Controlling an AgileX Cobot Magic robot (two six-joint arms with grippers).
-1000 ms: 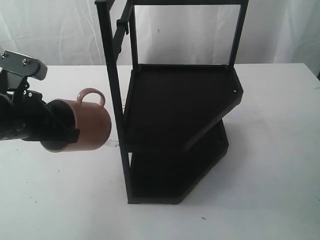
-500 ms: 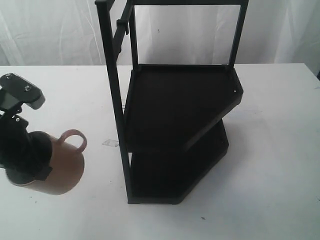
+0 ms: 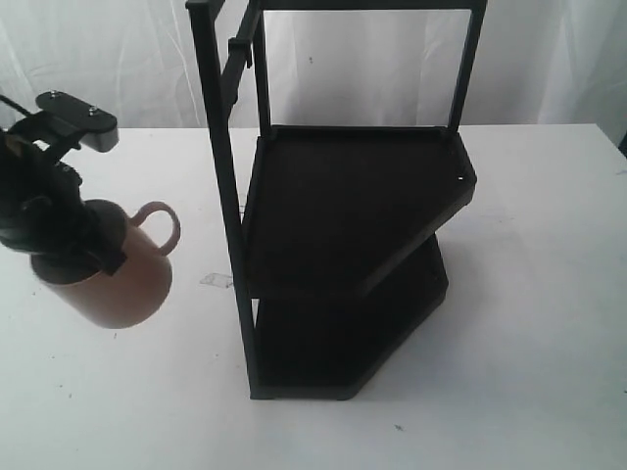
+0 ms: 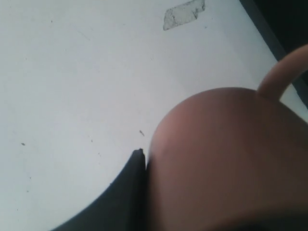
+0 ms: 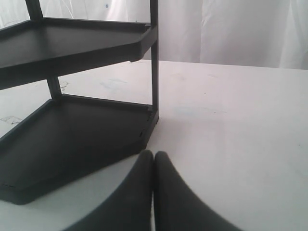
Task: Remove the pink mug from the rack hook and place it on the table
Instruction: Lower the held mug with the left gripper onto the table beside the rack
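The pink mug [image 3: 129,279] hangs left of the black rack [image 3: 343,245], tilted, with its loop handle [image 3: 160,223] facing the rack. My left gripper [image 3: 76,250] is shut on the mug's rim end. In the left wrist view the mug [image 4: 226,163] fills the lower right of the frame over the white table [image 4: 72,86], with one dark finger [image 4: 129,190] pressed to its wall; the other finger is hidden. Whether the mug touches the table I cannot tell. The rack hook [image 3: 236,49] on the upper side bar is bare. My right gripper [image 5: 153,157] is shut and empty beside the rack's lower shelf [image 5: 72,134].
A small patch of clear tape [image 3: 216,280] lies on the table [image 3: 529,343] between mug and rack; it shows as tape [image 4: 184,13] in the left wrist view too. White curtains hang behind the table. The rack's post [image 5: 154,57] stands just ahead of the right gripper.
The left gripper carried the mug away from the rack, down and left, then back up and slightly right, turning it more upright. The right gripper shows no visible change.
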